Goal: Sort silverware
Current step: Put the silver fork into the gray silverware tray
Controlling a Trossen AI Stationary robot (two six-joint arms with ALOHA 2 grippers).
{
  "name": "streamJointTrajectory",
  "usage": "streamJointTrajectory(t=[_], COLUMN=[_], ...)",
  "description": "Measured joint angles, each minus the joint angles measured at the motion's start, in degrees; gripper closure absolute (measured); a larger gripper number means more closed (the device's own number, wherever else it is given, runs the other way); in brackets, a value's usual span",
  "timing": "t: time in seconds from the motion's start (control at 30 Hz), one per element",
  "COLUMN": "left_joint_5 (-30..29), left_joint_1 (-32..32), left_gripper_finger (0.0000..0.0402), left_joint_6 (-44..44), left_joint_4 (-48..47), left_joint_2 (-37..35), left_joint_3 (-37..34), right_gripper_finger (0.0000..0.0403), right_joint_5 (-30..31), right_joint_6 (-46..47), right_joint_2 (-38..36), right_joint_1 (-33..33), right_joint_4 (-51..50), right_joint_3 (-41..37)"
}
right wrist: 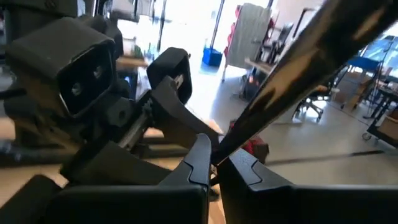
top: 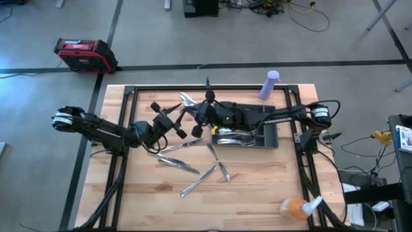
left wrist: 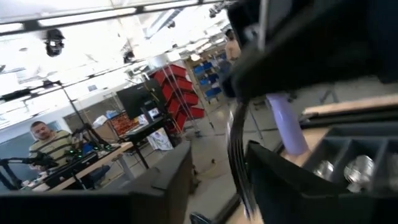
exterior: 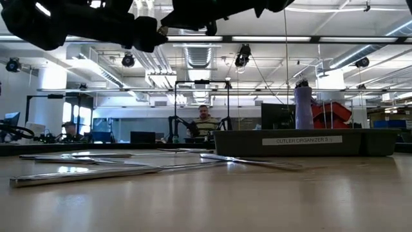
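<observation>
My right gripper (top: 207,112) hangs above the left end of the dark tray (top: 271,139), shut on a slim piece of silverware (right wrist: 298,68). My left gripper (top: 183,124) faces it from the left. It is open, with the tines of a fork (left wrist: 239,155) standing between its fingers, close to one finger (left wrist: 286,186). I cannot tell whether they touch. Several loose pieces of silverware (top: 193,164) lie flat on the wooden table near the tray, and more pieces (top: 235,135) lie in the tray. People sit in the room behind. My right gripper pinches the piece between its two fingers (right wrist: 200,163) at their free ends. From the pinch (right wrist: 219,151) the piece slants up and back past the wrist, lifted clear of the table and tray. I cannot tell which part of the piece the fingers are on.
A purple bottle (top: 270,84) stands at the table's far edge behind the tray. An orange spray bottle (top: 293,207) lies at the near right corner. Another shiny piece (top: 187,98) shows near the tray's far left corner. Bare wood spans the near side.
</observation>
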Motion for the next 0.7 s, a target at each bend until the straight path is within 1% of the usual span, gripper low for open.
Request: streamJointTrajectory(t=[0.07,0.2,0.33,0.43,0.5,0.6,0.7], left_joint_5=[0.17,-1.40,-1.08,-0.68,0.07,3.00,6.93], left_joint_1=[-0.41,-0.83,-1.01,-1.13,-1.13,-1.13,-1.13], left_gripper_finger=[0.0233,0.0201,0.0187,0.0186,0.0190,0.0198,0.0208], left_joint_6=[-1.32,-4.71,-8.97,-12.66,-14.87,-17.29,-17.76], left_joint_4=[-1.93,-5.13,-8.58,-13.06,-15.15,-17.01,-17.04], left_joint_2=[-0.03,-0.11,-0.12,-0.12,-0.12,-0.12,-0.12], left_joint_3=[-0.31,-0.62,-0.67,-0.83,-0.89,-0.90,-0.91], right_gripper_finger=[0.0402,0.0402,0.0402,0.0402,0.0402,0.0402,0.0402], right_joint_5=[0.55,0.44,0.42,-0.73,-4.38,-13.99,-21.90], right_joint_6=[-0.08,1.14,1.33,1.17,0.37,-3.38,-5.34], right_joint_2=[-2.03,-5.84,-7.84,-9.21,-9.52,-9.38,-8.75], right_joint_1=[-0.24,-1.59,-4.00,-5.82,-7.43,-10.02,-11.92], right_joint_4=[-5.19,-15.85,-28.10,-38.66,-45.87,-57.45,-64.73], right_joint_3=[-0.01,-0.02,-0.02,-0.04,-0.04,-0.10,-0.11])
